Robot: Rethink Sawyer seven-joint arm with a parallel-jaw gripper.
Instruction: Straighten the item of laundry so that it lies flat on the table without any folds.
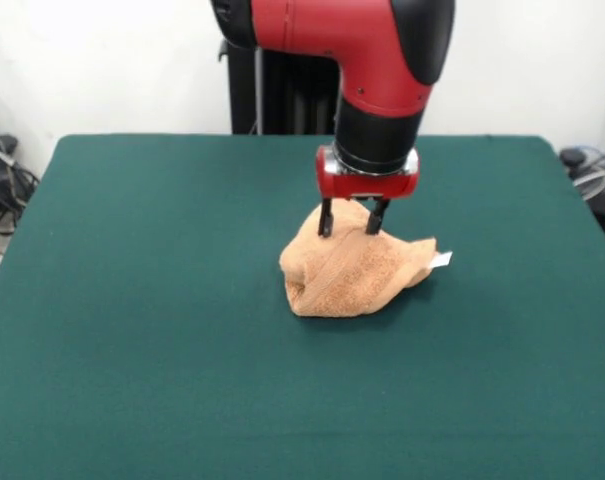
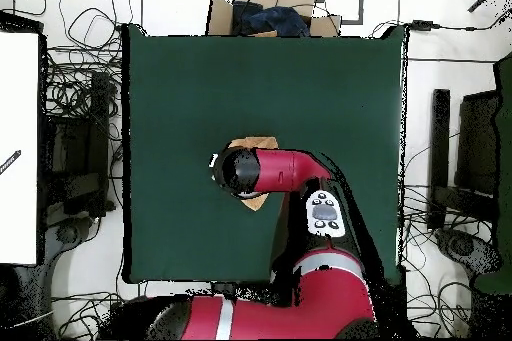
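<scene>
Orange-tan towel (image 1: 355,272) sits bunched in a folded heap at centre frame on the green table (image 1: 132,300); gripper (image 1: 352,229), fingers wide open, presses into its top. Flattening remains undone.

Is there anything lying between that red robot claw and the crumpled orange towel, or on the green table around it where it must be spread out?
Nothing visible. The gripper stands right at the top of the bunched orange-tan terry towel, fingers apart, with nothing between them. The dark green cloth table around the towel shows nothing else lying on it.
</scene>
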